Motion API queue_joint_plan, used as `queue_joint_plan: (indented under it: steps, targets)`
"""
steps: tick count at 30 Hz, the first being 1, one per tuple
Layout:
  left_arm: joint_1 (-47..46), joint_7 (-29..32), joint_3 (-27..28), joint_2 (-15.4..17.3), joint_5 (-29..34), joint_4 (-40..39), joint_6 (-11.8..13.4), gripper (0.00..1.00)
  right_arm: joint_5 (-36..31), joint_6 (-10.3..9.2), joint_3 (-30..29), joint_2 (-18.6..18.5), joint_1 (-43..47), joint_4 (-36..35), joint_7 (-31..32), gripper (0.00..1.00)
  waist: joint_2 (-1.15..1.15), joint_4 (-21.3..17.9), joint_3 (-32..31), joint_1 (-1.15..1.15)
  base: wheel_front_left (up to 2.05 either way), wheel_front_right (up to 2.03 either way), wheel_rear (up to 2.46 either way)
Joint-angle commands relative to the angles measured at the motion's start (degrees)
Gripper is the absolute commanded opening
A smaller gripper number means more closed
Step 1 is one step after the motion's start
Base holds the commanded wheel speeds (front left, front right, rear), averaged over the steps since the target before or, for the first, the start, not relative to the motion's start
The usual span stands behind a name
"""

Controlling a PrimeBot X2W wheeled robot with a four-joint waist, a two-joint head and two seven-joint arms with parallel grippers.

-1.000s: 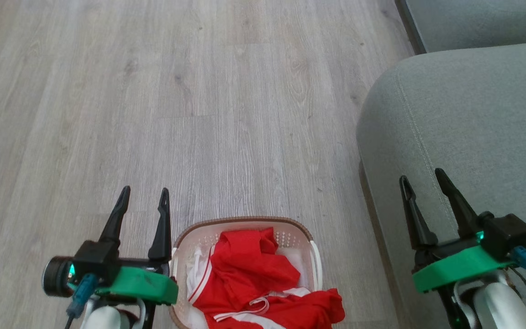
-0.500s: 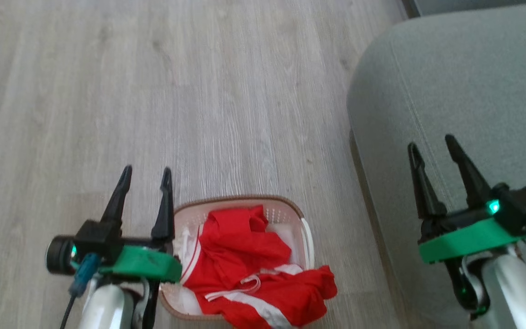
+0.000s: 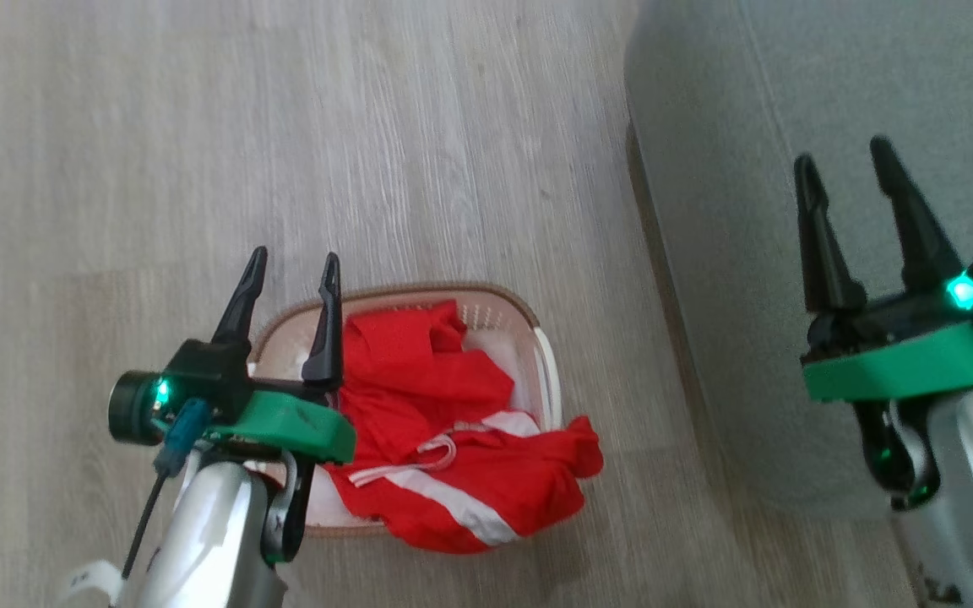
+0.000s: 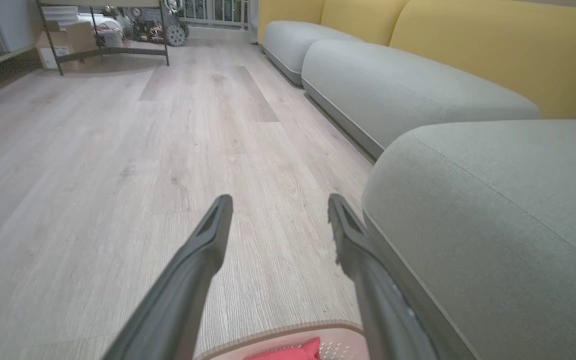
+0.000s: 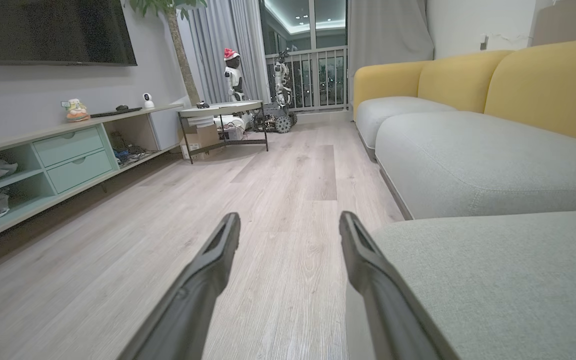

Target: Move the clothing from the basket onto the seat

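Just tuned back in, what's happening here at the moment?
Nothing is picked up yet. The red clothing lies heaped in the basket on the floor, one piece spilling over the rim. The left gripper hangs open and empty at the basket's left side; the right gripper, also open and empty, is over the seat.

Pale plank floor [image 5: 293, 200], yellow sofa backs [image 5: 543, 85] — television [image 5: 48, 30]

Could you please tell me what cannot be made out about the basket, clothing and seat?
Left wall of the basket: head view, hidden behind the left gripper.
Its inside: head view, covered by the clothing; number of garments unclear.
The seat: head view, cut off by top and right edges.
The basket's near part: left wrist view, below the bottom edge.
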Motion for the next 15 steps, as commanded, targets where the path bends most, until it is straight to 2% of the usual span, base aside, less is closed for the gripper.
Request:
queue_joint_plan:
  steps: [1,6,15]
  targets:
    - [-1.9,-0.7,1.3,0.6,-0.4,-0.9,0.0,1.0,0.4,-0.01,0.9,-1.0,-1.7,-2.4,-0.5,1.0,0.0,-1.3,2.9,-0.01,0.0,0.0,0.0]
    - [-5.3,-0.7,1.5,0.6,-2.1,4.2,1.0,1.0,1.4,-0.01,0.8,-1.1,-5.0,-4.8,-0.5,1.0,0.0,-2.5,7.7,-0.01,0.0,0.0,0.0]
    - [-13.2,-0.7,-1.1,0.6,-4.0,19.2,0.0,1.0,2.2,-0.01,-1.2,-2.1,-9.1,-7.2,-0.5,1.0,0.0,-4.4,14.8,-0.01,0.0,0.0,0.0]
